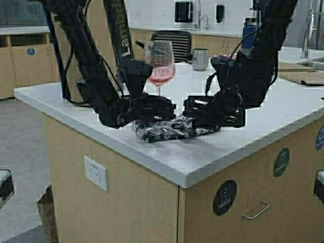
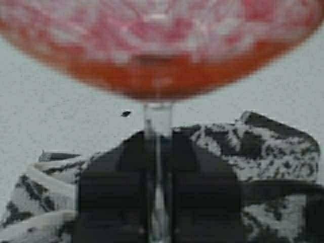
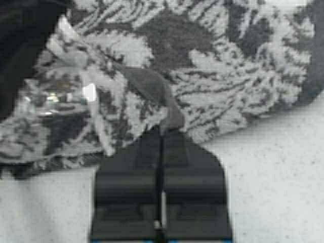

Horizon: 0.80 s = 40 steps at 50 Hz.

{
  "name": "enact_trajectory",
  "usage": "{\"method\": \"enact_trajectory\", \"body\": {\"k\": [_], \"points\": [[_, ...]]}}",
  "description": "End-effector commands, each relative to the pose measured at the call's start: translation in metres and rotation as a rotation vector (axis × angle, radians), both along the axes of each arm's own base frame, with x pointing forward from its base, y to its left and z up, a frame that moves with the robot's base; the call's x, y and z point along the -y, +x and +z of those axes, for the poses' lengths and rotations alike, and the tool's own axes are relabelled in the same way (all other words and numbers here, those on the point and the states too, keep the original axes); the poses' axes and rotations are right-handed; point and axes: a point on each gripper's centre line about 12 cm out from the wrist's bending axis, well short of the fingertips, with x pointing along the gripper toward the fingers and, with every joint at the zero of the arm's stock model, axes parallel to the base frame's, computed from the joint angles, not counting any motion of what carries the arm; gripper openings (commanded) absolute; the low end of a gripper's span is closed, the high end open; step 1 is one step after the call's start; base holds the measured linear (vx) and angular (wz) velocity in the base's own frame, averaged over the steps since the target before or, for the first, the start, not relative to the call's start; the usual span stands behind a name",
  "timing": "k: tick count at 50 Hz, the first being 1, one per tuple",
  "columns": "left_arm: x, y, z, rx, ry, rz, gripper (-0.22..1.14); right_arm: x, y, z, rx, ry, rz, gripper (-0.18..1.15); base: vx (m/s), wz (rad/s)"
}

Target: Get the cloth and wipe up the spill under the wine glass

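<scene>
One white counter [image 1: 283,119] carries everything. Two arms meet low over it: the left gripper [image 1: 169,108] is clamped on the stem of the one wine glass [image 1: 160,63], whose pink-tinted bowl rises straight above its fingers. Just beside it, the right gripper [image 1: 188,107] pinches a fold of the one cloth [image 1: 169,129], bunched beneath both grippers. One steel mug [image 1: 200,59] stands well behind them.
</scene>
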Motion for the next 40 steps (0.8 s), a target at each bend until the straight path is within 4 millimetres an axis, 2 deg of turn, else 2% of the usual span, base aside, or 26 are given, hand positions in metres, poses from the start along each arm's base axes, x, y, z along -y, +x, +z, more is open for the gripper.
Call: {"method": "enact_trajectory", "body": {"k": [1,6,11,15,20,27,32,40], "points": [[-0.002,0.0,-0.011,-0.019,0.007,0.006,0.25,-0.001,0.007,0.022,0.06,0.023,-0.003,0.06,0.0,0.0],[-0.006,-0.006,-0.021,-0.045,0.021,0.008,0.25,0.001,0.009,0.026,0.069,0.029,-0.01,0.06,0.0,0.0],[-0.011,-0.015,-0.018,-0.057,0.027,0.007,0.25,0.011,0.012,0.031,0.075,0.034,-0.039,0.06,0.0,0.0],[-0.014,-0.021,-0.004,-0.039,0.016,0.005,0.25,0.03,0.015,0.036,0.079,0.043,-0.089,0.06,0.0,0.0],[-0.016,-0.025,0.026,0.036,-0.03,0.003,0.25,0.05,0.018,0.047,0.103,0.05,-0.136,0.06,0.0,0.0],[-0.013,-0.021,0.059,0.11,-0.07,0.002,0.25,0.078,0.024,0.065,0.143,0.067,-0.213,0.06,0.0,0.0],[-0.01,-0.015,0.061,0.125,-0.078,0.001,0.25,0.104,0.029,0.079,0.175,0.101,-0.31,0.06,-0.01,0.0],[-0.007,-0.009,0.042,0.114,-0.072,0.0,0.25,0.145,0.025,0.107,0.255,0.174,-0.48,0.06,0.0,0.0]]}}
